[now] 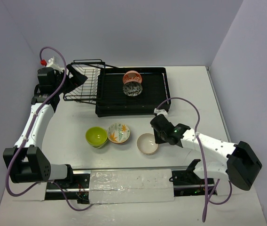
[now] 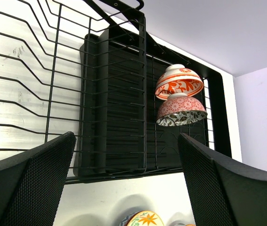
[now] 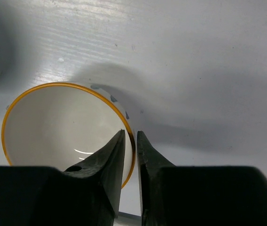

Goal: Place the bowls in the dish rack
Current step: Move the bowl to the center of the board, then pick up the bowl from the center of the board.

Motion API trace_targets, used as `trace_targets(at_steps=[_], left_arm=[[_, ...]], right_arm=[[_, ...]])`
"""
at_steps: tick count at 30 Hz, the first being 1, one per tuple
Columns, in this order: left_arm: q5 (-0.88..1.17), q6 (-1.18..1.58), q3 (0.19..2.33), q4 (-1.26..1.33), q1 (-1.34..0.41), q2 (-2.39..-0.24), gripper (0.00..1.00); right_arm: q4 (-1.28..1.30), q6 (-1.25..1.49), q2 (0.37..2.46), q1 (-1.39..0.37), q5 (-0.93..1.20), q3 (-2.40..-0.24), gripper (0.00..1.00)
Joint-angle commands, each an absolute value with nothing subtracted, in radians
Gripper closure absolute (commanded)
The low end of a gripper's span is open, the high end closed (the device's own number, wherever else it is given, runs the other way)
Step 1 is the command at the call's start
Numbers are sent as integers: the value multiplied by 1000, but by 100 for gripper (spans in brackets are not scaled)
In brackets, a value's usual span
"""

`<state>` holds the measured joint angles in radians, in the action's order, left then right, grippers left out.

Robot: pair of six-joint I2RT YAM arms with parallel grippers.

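On the bench, near its front edge, sat the cream bowl, well apart from the dish rack. Right tool straddled its rim, jaws nearly together; a firm pinch could not be confirmed. Judged best: seat deeper, clamp squarely, lift without tipping. Left tool hung spread wide by the rack.

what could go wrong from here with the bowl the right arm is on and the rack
1. The right jaws straddle only the thin rim of the cream bowl. Lifted by so narrow a hold, it may tilt or slip out.
2. Two patterned bowls already stand on edge, close together, in the dish rack. Setting another beside them could knock them over.
3. The left jaws stand wide open right at the wire basket and might snag it.
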<state>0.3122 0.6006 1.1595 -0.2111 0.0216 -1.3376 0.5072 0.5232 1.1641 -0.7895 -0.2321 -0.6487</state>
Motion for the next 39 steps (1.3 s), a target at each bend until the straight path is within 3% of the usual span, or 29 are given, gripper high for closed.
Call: trace_targets(at_steps=[1, 20, 39], left_arm=[[302, 575, 1172, -196, 17, -1302, 5], [270, 561, 1175, -207, 11, -1307, 5], [287, 565, 1175, -204, 9, -1307, 5]], right_arm=[[518, 526, 1170, -795, -221, -692, 76], [666, 489, 1269, -793, -184, -842, 76], [660, 459, 1276, -759, -206, -816, 74]])
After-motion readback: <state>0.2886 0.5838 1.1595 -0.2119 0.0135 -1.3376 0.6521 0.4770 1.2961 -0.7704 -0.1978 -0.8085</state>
